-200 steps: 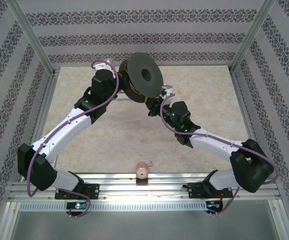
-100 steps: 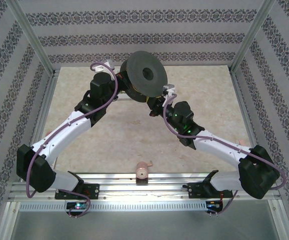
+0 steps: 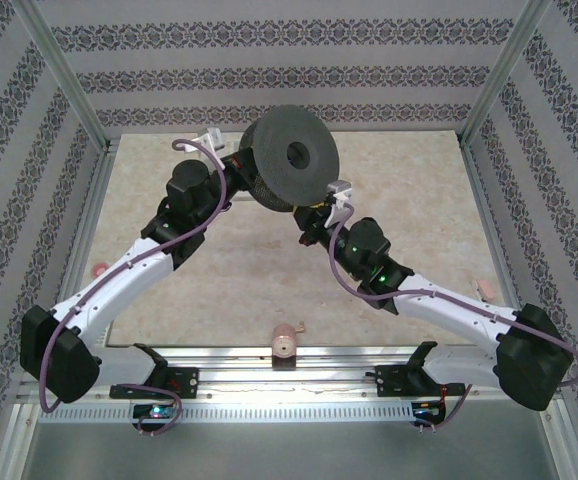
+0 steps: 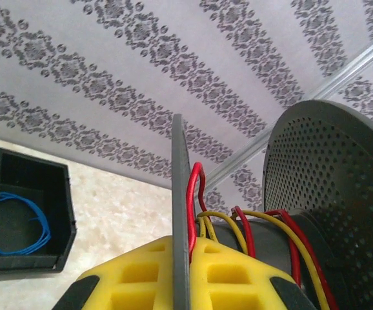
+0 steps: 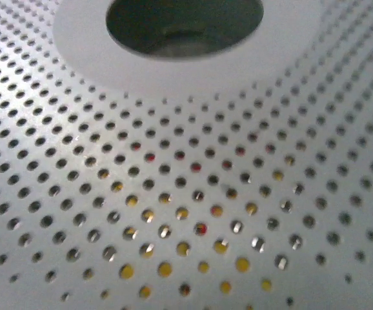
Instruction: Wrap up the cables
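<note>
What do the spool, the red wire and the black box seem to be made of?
Spool: probably plastic, possibly painted metal; matte grey, with even rows of small holes.
Red wire: glossy, smooth sheath, likely plastic insulation; it bends in soft loops.
Box: matte black, looks like moulded plastic.

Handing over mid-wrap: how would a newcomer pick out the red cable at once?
Look above the far middle of the table for the dark grey perforated spool. Around its core run thin wires. The red cable is the red strand, unlike the yellow wires wound beside it.
</note>
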You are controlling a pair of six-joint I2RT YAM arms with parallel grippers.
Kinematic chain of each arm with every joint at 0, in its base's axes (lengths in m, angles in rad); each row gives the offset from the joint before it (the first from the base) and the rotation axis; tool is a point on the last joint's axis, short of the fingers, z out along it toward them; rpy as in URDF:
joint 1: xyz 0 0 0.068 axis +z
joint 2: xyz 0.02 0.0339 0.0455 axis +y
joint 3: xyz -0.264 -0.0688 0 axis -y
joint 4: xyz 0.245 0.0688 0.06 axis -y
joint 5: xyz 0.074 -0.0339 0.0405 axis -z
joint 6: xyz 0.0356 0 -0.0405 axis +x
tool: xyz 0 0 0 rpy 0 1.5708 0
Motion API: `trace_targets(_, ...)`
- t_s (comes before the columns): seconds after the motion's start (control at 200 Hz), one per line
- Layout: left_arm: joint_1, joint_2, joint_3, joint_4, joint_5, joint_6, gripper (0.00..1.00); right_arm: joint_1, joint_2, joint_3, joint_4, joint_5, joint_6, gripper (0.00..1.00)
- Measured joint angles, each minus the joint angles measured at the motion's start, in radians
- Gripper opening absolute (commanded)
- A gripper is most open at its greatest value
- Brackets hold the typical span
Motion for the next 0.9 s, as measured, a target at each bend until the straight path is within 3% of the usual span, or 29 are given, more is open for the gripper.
trace_targets(0.225,0.055,0.003,-0.018,0.039,-0.109,0.079,0.0,0.024,-0.079,-0.005,0.023,-0.154,-0.021,0.47)
trace_targets(0.285,0.072,0.001,-0.032,0.04,-0.113,0.084,0.0,0.009,-0.119,-0.01,0.016,-0.183,-0.026,0.6)
trace_targets(0.41,0.121,-0.008,-0.063,0.039,-0.093,0.085,0.0,-0.031,-0.249,-0.029,-0.086,-0.231,-0.027,0.97)
trace_targets(0.5,0.173,-0.008,-0.07,0.042,-0.037,0.082,0.0,-0.082,-0.358,-0.037,-0.199,-0.25,-0.036,0.98)
trace_targets(0.625,0.252,0.03,-0.059,0.108,0.182,0.055,0.0,-0.269,-0.435,-0.047,-0.292,-0.368,0.044,0.98)
trace_targets(0.739,0.269,0.172,-0.003,0.256,0.484,-0.031,0.0,-0.473,-0.343,-0.048,-0.295,-0.554,0.186,0.98)
trace_targets(0.824,0.26,0.287,-0.01,0.439,0.686,-0.145,0.0,-0.528,-0.213,-0.048,-0.292,-0.682,0.267,0.98)
trace_targets(0.899,0.25,0.351,-0.059,0.554,0.793,-0.224,0.0,-0.534,-0.105,-0.048,-0.291,-0.766,0.325,0.98)
